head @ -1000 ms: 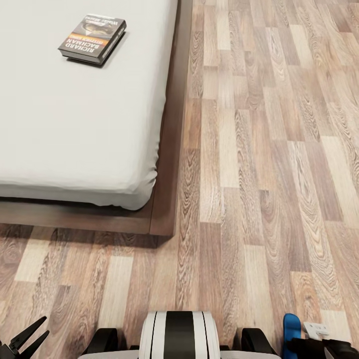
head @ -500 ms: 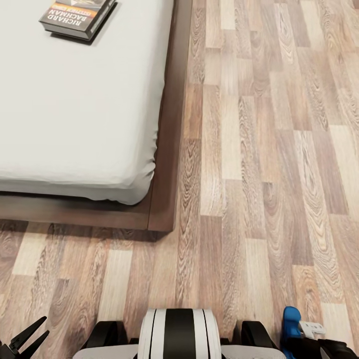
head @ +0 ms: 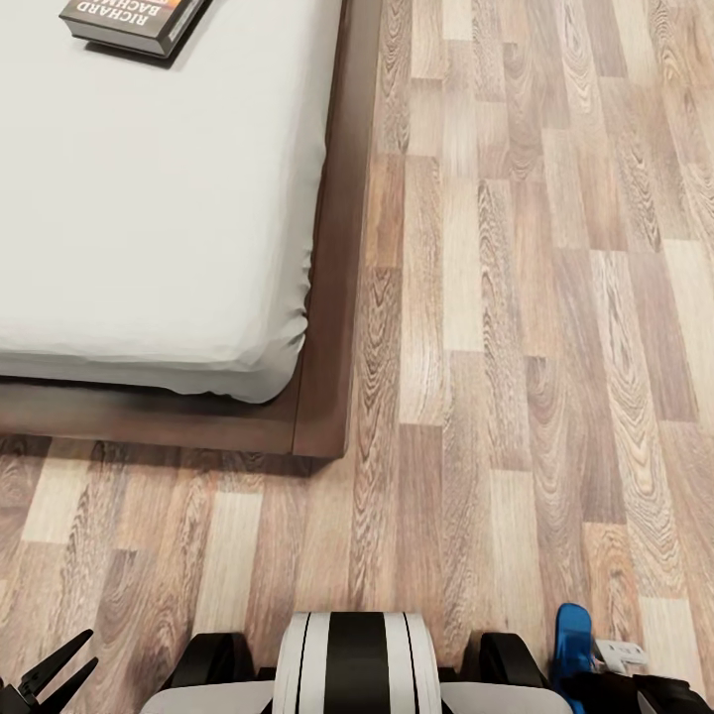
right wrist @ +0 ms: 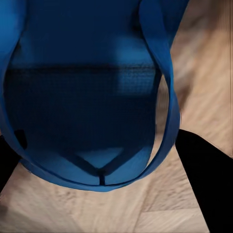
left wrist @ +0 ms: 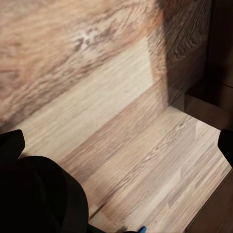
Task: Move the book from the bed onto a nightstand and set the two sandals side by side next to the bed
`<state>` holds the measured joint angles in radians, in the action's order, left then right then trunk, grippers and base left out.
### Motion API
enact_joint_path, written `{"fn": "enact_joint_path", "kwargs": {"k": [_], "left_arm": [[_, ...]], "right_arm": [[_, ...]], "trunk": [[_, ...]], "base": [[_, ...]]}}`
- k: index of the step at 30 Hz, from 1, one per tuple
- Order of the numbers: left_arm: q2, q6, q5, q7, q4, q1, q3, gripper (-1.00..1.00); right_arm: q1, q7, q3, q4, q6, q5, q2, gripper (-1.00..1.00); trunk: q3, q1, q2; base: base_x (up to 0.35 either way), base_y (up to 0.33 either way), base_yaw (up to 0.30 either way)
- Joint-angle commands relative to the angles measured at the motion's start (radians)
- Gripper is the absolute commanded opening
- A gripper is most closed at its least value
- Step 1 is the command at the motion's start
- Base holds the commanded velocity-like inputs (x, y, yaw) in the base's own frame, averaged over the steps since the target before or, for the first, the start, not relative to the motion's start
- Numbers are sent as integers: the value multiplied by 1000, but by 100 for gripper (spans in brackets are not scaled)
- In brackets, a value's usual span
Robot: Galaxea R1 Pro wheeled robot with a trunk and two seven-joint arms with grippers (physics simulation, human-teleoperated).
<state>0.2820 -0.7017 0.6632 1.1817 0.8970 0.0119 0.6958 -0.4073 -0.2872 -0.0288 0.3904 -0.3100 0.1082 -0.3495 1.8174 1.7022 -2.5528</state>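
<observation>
Compared with a second ago, the whole head view has slid: the book [head: 134,22] now sits at the very top edge with its cover cut off, and the corner of the bed [head: 317,416] has edged slightly higher in the picture, which reads as the robot or its head moving rather than anything on the mattress shifting. The book lies on the pale mattress, well apart from both arms, so that part of the task is not yet done and no nightstand is in sight. The right gripper [head: 620,659] sits at the lower right corner, next to the robot's trunk, with a bright blue sandal [head: 572,635] at it; in the right wrist view the sandal [right wrist: 87,97] hangs close before the camera, toe strap visible, and the gripper appears clenched on it, though the contact itself is hidden. This suggests the sandal is being carried toward a spot on the wood floor [head: 516,297] beside the bed. The left gripper [head: 50,674] at the lower left has its fingers spread and holds nothing. The second sandal's whereabouts cannot be told.
</observation>
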Motion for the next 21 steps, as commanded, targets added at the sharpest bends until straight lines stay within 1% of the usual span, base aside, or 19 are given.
{"fn": "enact_joint_path", "kwargs": {"k": [1,21], "left_arm": [[0,-9,6,-1,1,0,-1,100],[0,-9,6,-1,0,0,-1,100]], "right_arm": [[0,-3,-3,2,-9,18,0,-100],[0,0,-5,1,-8,18,0,-100]], "trunk": [[0,0,0],[0,0,0]], "base": [[0,0,0],[0,0,0]]}}
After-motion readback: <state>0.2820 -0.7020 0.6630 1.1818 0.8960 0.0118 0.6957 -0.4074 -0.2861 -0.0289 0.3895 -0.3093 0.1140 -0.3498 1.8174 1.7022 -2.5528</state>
